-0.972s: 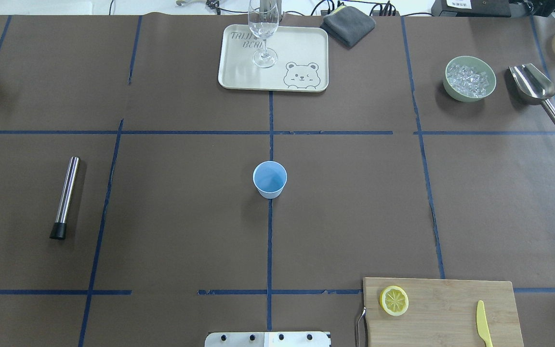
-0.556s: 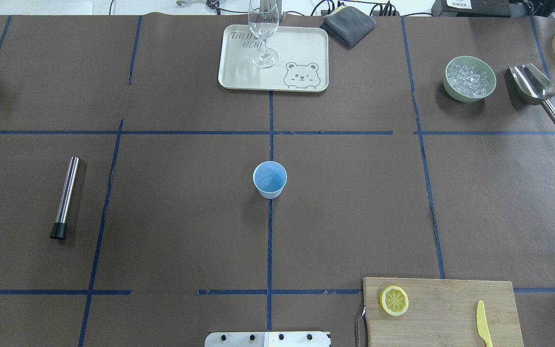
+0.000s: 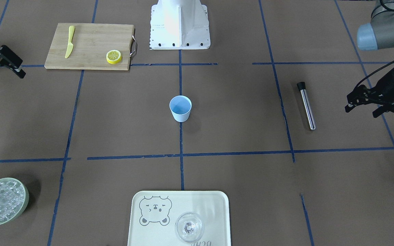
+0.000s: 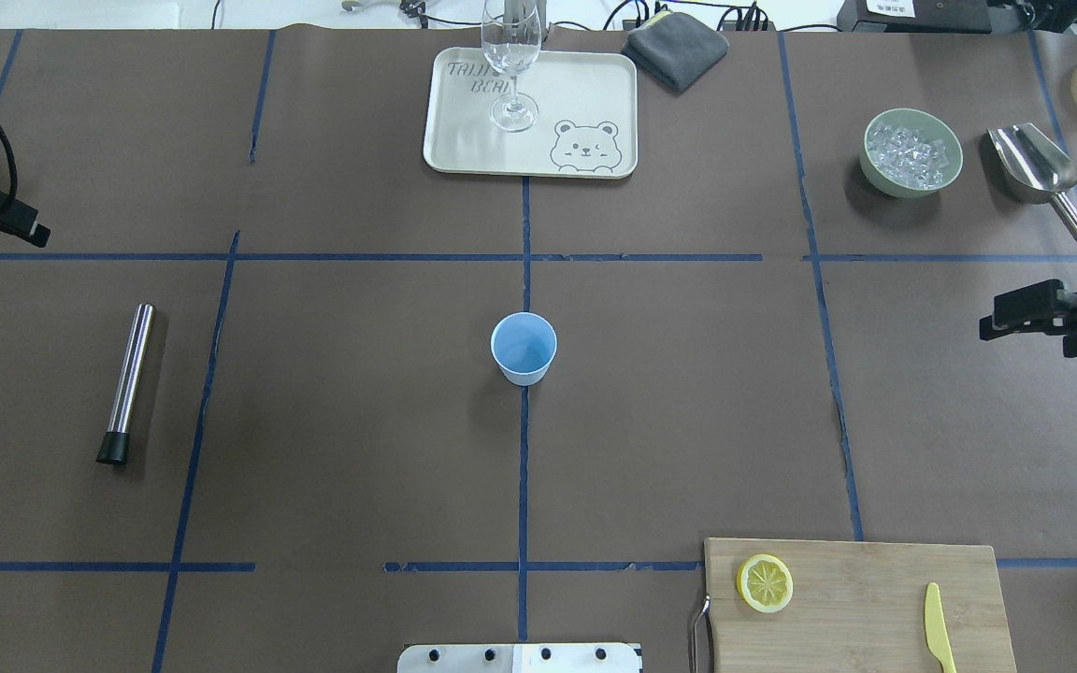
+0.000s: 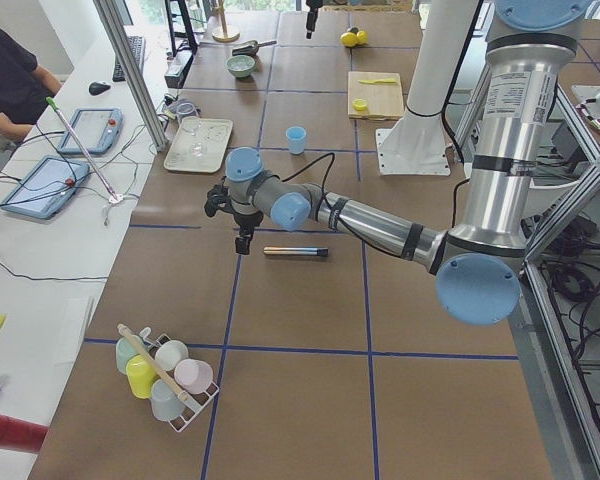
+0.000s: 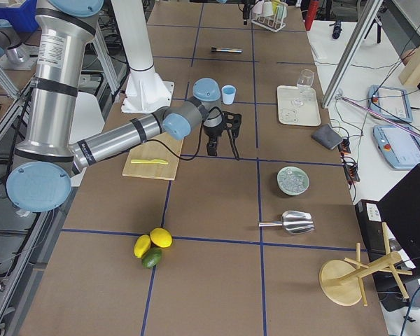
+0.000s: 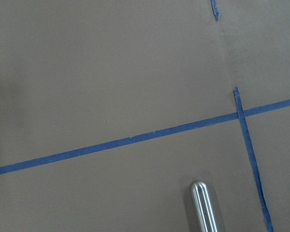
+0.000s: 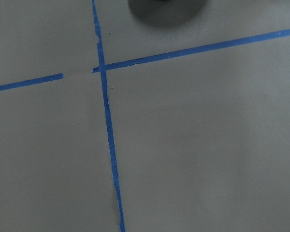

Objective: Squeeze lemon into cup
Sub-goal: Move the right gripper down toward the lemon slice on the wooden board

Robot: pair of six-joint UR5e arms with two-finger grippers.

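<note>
The lemon slice lies flat on the wooden cutting board at the near right; it also shows in the front view. The light-blue cup stands upright at the table's middle, also in the front view. My right gripper hovers open and empty at the right edge, far from the lemon; in the front view its jaws stand apart. My left gripper is open and empty at the left edge, beyond the metal tube. The wrist views show table paper and tape, and the left one also the tube's tip.
A metal tube lies at the left; its tip shows in the left wrist view. A tray with a clear glass stands at the back. A green ice bowl and scoop sit back right. A yellow knife lies on the board.
Both grippers have come into the overhead view from the side edges, the right one moving inward and nearer. The cup and lemon have not moved.
</note>
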